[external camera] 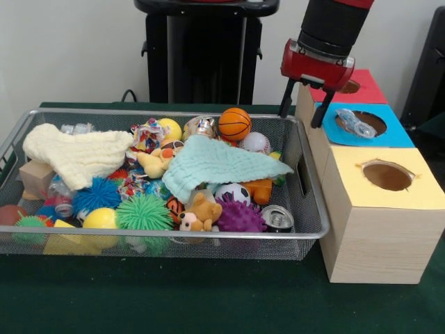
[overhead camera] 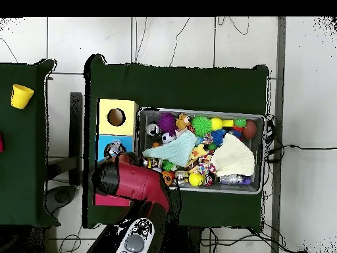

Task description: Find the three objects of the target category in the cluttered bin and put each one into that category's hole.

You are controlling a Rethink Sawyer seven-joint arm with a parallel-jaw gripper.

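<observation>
The wire bin (external camera: 306,209) is full of toys, so many are partly hidden. At its left end a cream cloth (external camera: 76,154) covers some things, and a red ball (external camera: 10,213) is cut off by the wall. In the middle a mint cloth (external camera: 222,161) hides part of an orange toy (external camera: 260,189) and a soccer ball (external camera: 232,193). An orange basketball (external camera: 235,123) sits at 12 o'clock from this cloth. A purple spiky ball (external camera: 240,217) lies at 6 o'clock.

To the right is the gripper (external camera: 304,111), with its two black fingers spread apart and holding nothing. At 3 o'clock from it a crumpled clear plastic thing (external camera: 354,123) rests in the hole of the blue box (external camera: 389,136). What it is, is hard to tell. The red box (external camera: 367,89) is partly hidden by the arm. The yellow box (external camera: 417,188) shows an open hole.
</observation>
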